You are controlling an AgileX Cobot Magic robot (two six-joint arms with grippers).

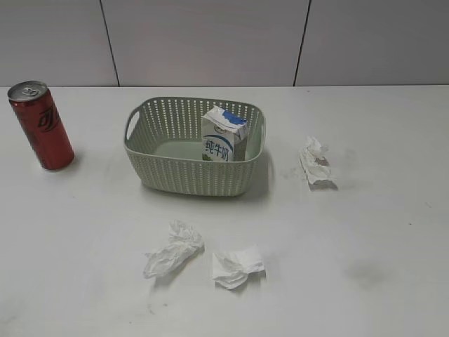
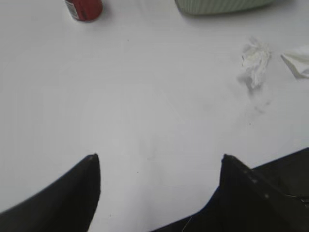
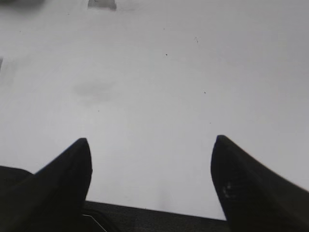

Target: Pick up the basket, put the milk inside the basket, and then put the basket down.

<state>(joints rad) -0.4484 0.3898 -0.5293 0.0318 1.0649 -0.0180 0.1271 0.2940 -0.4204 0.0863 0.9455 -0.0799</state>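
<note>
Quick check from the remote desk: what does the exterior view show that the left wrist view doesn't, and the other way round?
Only the exterior view shows the milk standing inside the basket, the whole red can, and a third tissue right of the basket. Only the left wrist view shows the left gripper, open over bare table, holding nothing. Both share the basket's edge, the can and the two front tissues.

Left wrist view: basket [image 2: 222, 6], red can [image 2: 84, 8] cut off by top edge.
</note>
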